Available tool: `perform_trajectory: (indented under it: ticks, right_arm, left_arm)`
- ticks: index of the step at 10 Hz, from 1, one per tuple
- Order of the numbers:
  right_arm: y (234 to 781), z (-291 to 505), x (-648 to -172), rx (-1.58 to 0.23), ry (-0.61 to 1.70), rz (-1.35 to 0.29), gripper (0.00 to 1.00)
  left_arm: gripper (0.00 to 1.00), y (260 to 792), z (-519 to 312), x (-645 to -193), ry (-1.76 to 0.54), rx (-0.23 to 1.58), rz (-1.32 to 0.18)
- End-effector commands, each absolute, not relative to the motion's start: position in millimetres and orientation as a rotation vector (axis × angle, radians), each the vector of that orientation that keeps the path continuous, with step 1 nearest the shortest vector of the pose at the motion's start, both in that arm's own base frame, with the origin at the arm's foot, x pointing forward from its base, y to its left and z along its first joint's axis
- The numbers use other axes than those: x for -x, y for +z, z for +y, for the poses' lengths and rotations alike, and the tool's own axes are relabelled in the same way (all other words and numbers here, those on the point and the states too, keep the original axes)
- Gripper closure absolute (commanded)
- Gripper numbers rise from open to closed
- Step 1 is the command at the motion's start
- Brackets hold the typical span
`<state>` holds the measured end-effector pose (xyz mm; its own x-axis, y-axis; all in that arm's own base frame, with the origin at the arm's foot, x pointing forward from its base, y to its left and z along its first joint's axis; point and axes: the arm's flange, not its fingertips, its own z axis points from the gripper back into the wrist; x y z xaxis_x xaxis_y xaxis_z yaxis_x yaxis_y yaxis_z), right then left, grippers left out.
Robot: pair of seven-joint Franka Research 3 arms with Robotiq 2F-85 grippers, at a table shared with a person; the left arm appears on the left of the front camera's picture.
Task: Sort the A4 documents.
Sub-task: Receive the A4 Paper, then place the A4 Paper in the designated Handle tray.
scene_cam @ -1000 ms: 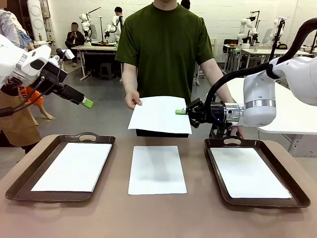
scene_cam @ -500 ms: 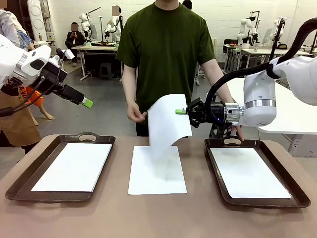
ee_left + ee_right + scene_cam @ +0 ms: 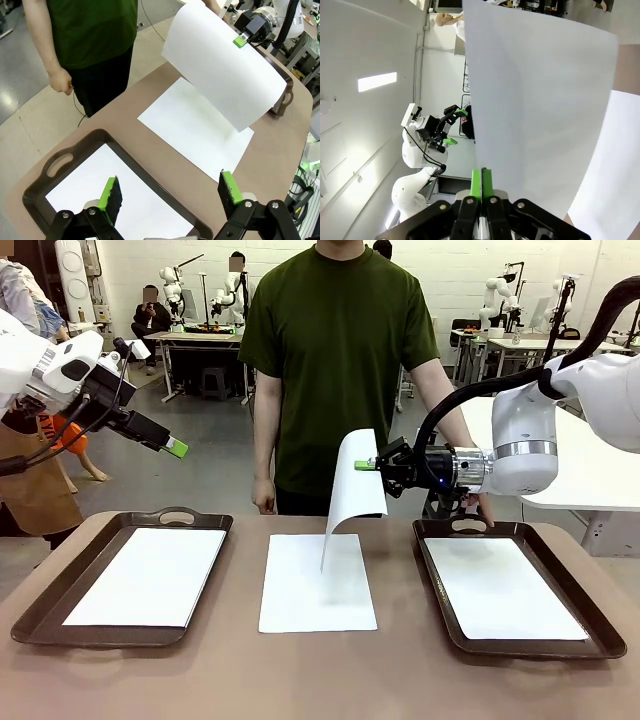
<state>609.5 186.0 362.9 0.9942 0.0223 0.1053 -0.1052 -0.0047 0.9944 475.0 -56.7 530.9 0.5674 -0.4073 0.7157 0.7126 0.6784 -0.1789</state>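
Observation:
My right gripper is shut on the edge of one A4 document, which hangs curled above the table's middle. In the right wrist view the green pads pinch that sheet. Another A4 document lies flat on the table between two dark brown trays. The left tray holds a sheet, and so does the right tray, whose sheet lies flat. My left gripper hovers open, high over the left tray, its fingers apart around nothing.
A person in a green shirt stands at the far side, one hand lowered by the table's edge. The left wrist view shows the hanging sheet above the flat one. Bare brown table runs along the near edge.
The person has let go of the sheet and dropped the hand. The sheet has swung down from level and now hangs from my right gripper alone. Neither arm has moved.

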Motion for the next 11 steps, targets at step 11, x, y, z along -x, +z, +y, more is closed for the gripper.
perform_trajectory:
  ticks: [11]
  right_arm:
    - [361.8,186.4,-609.8,-1.57,0.097,-0.066,1.0]
  left_arm:
    - [0.0,530.9,-56.1,-474.7,-0.692,0.492,-0.702]
